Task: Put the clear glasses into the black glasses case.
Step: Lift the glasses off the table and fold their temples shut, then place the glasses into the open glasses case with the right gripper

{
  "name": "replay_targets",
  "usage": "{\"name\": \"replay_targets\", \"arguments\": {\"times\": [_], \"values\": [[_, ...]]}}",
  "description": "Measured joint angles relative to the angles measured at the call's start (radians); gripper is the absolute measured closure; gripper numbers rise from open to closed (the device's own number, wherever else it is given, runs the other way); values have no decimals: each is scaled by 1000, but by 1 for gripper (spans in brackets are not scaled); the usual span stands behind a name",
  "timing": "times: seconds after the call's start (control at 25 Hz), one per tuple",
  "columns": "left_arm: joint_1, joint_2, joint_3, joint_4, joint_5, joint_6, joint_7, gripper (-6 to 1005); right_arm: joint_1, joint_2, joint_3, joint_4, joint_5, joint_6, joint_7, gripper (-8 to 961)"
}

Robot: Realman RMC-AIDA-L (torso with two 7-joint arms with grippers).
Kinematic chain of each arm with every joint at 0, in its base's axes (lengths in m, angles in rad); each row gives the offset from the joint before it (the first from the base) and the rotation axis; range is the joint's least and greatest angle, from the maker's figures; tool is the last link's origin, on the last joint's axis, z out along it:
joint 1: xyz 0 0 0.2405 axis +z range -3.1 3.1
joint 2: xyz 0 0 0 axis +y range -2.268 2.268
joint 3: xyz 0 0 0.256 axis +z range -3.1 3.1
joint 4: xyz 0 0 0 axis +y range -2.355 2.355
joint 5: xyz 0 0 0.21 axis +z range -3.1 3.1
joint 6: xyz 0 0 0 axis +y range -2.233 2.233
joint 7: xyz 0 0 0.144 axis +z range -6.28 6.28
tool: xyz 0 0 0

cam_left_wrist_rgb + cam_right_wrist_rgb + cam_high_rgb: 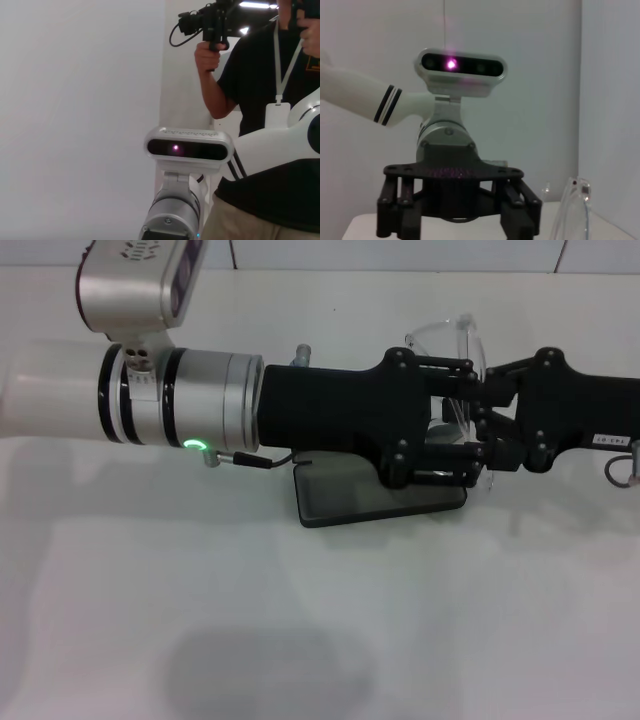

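Observation:
The clear glasses (pixel 455 338) hang above the table between the two grippers, their lens curving out past the fingers on the far side. My right gripper (pixel 485 418) reaches in from the right and is shut on them; their clear edge (pixel 575 210) shows close by in the right wrist view. Facing it from the left is my left gripper (pixel 470 412), open, its fingers spread wide (pixel 457 220) on either side of the glasses. The black glasses case (pixel 350 495) lies open on the table just below, grey lining up, its far part hidden by the left arm.
A white table (pixel 300 620) extends toward me in front of the case. The left forearm (pixel 200 395) stretches across the middle of the head view. In the left wrist view a person holding black hand controllers stands behind the right arm.

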Motion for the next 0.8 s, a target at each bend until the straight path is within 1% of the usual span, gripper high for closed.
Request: {"name": "replay_targets", "arguments": {"times": [0.64, 0.8], "values": [[4, 2, -14, 8, 0, -5, 23, 395, 14, -5, 0, -9, -18, -13, 13, 780], [8, 3, -15, 20, 0, -5, 26, 396, 12, -9, 3, -12, -19, -13, 13, 778]]}}
